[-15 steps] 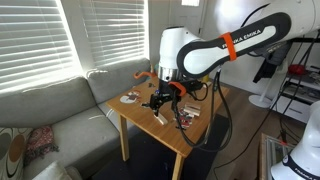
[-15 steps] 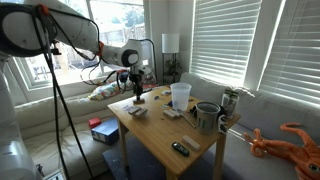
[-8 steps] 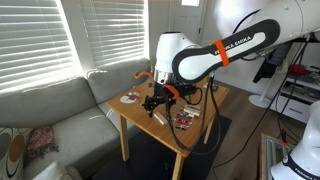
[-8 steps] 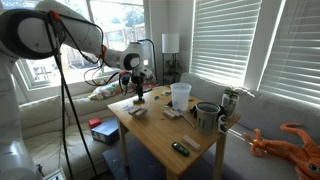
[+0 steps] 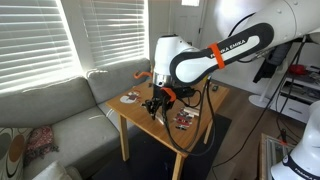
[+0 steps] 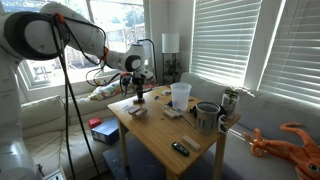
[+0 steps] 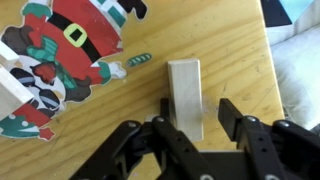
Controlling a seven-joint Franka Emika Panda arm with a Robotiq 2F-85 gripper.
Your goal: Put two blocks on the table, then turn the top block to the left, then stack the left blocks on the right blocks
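In the wrist view a pale-tan wooden block [image 7: 184, 95] lies flat on the light-wood table [image 7: 235, 45], its long side pointing away from me. My gripper [image 7: 197, 108] is down over its near end with one jaw on each side. The left finger sits against the block. The right finger [image 7: 233, 118] stands a little off it, so the jaws are not clamped. Another pale wooden block [image 7: 14, 95] shows at the left edge, partly cut off. In both exterior views the gripper [image 5: 155, 104] [image 6: 138, 97] hangs low near a table edge.
A Santa picture card [image 7: 70, 45] lies just left of the block. A white cup [image 6: 180, 95], a grey mug [image 6: 207, 117] and a small dark object [image 6: 180, 148] stand on the table [image 6: 160, 135]. A grey sofa [image 5: 60, 110] runs beside the table [image 5: 170, 133].
The arm has dropped lower towards the block. The jaws have narrowed around the block.
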